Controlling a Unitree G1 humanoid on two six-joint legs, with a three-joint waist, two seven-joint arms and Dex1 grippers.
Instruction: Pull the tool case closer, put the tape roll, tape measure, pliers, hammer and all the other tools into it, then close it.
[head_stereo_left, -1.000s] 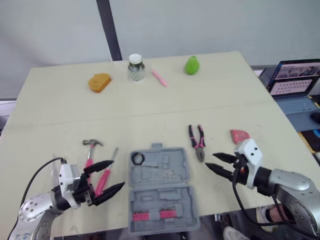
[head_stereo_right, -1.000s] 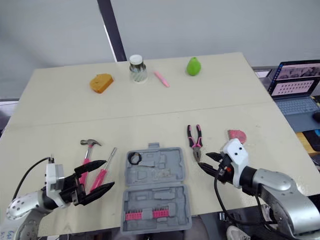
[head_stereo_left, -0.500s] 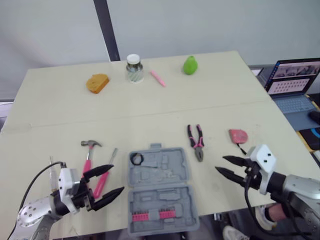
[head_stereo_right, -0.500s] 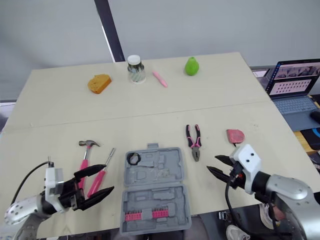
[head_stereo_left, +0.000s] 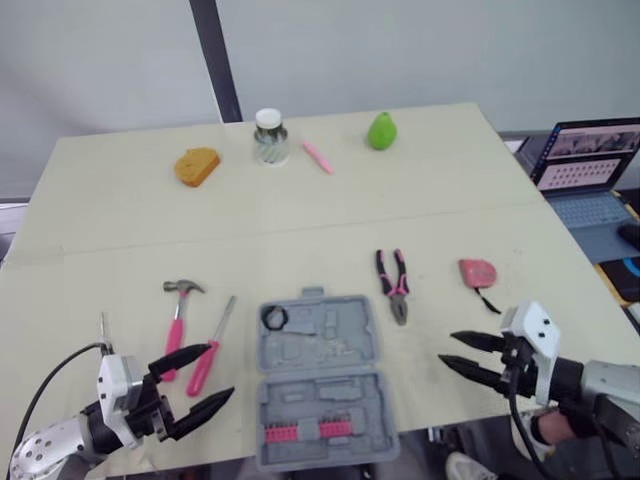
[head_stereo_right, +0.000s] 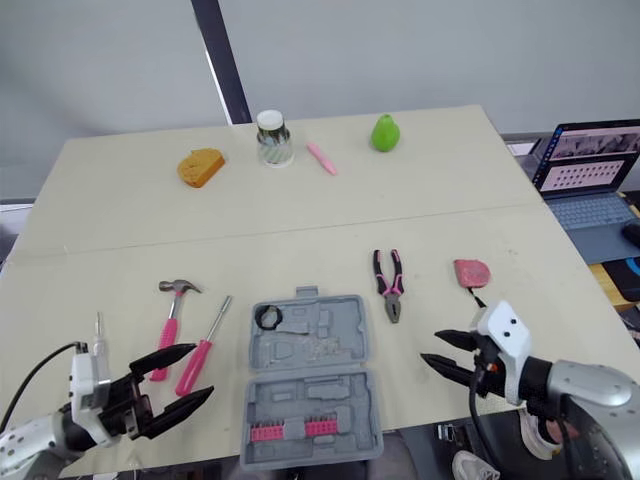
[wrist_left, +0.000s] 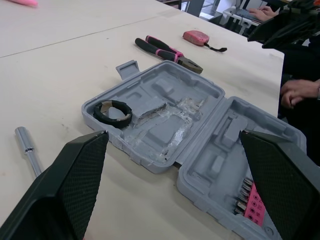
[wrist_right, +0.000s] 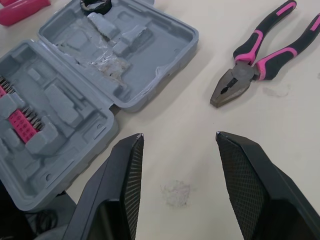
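Note:
The grey tool case (head_stereo_left: 320, 375) lies open at the table's front edge, with a black tape roll (head_stereo_left: 275, 318) in its far half and pink bits in the near half. To its left lie the pink-handled hammer (head_stereo_left: 180, 305) and a pink screwdriver (head_stereo_left: 210, 350). Right of it lie the pliers (head_stereo_left: 392, 283) and, farther right, the pink tape measure (head_stereo_left: 477, 272). My left gripper (head_stereo_left: 221, 370) hovers open near the front edge, just left of the case. Open and empty, my right gripper (head_stereo_left: 446, 348) stands right of the case, nearer than the pliers (wrist_right: 260, 55).
Along the far side stand an orange bread-like item (head_stereo_left: 197, 165), a glass jar (head_stereo_left: 270, 135), a pink pen (head_stereo_left: 318, 157) and a green pear (head_stereo_left: 380, 131). A laptop (head_stereo_left: 590, 170) sits off the table's right edge. A person's hand (wrist_left: 300, 92) shows beyond the table.
Both grippers have drawn back toward the table's front edge, the left away from the hammer and screwdriver, the right away from the pliers. Both stay open.

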